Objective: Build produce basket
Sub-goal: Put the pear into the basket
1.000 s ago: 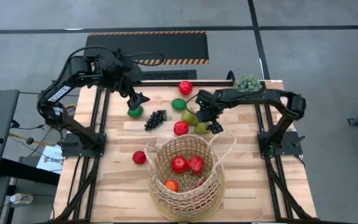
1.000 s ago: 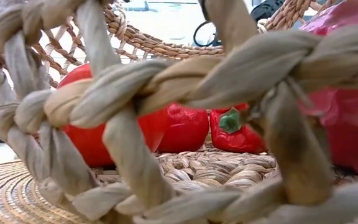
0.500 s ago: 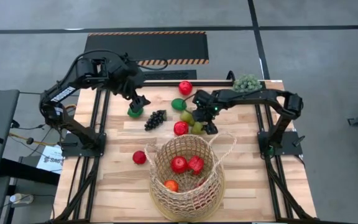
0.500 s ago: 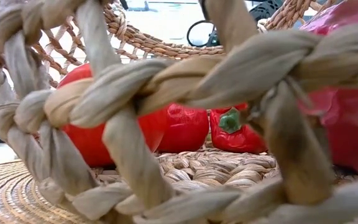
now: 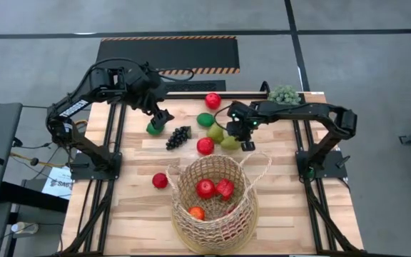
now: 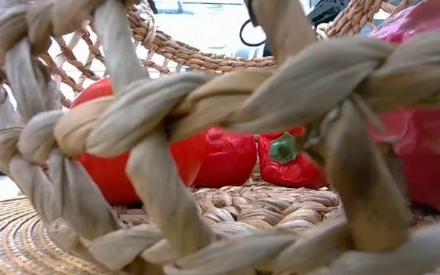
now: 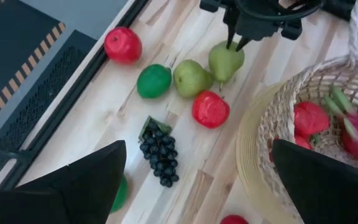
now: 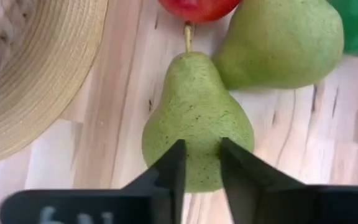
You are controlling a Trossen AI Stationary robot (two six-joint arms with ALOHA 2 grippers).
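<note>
Right claw (image 8: 199,163) closing above a green pear (image 8: 196,118) lying on the table (image 5: 291,214), beside a second pear (image 7: 192,77), a lime (image 7: 153,81) and a red apple (image 7: 210,109). Basket (image 5: 191,227) sits near, holding red fruit. Left claw (image 5: 160,118) released, above a green fruit (image 5: 153,129) near the grapes (image 5: 178,136).

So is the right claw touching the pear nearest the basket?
Not touching. In the right wrist view the right claw has both fingers above the pear's wide end, with a gap showing between them.
</note>
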